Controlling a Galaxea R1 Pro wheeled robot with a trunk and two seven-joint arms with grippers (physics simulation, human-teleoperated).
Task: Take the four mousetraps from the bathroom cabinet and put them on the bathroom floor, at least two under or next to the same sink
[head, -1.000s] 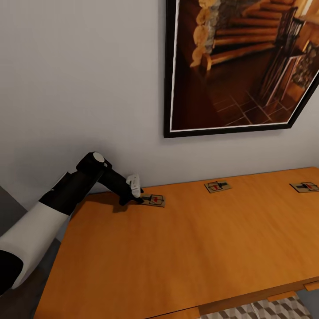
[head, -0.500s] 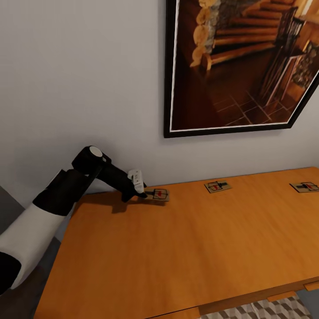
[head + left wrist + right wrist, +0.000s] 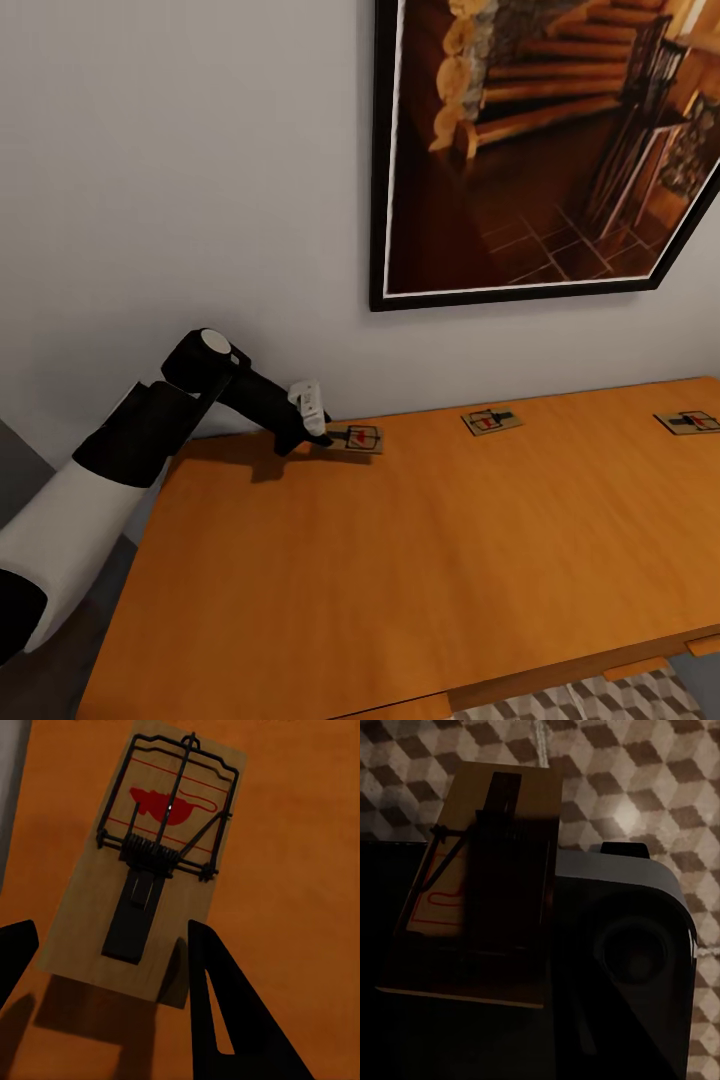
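Left gripper [image 3: 105, 952] jaws closed on near end of mousetrap [image 3: 142, 862], its long axis pointing away along the jaws; right gripper [image 3: 502, 907] jaws grip second mousetrap [image 3: 487, 870] above bathroom floor [image 3: 660, 772].

Orange-brown cabinet [image 3: 420, 580] top with three mousetraps [image 3: 491, 421] along its back edge.
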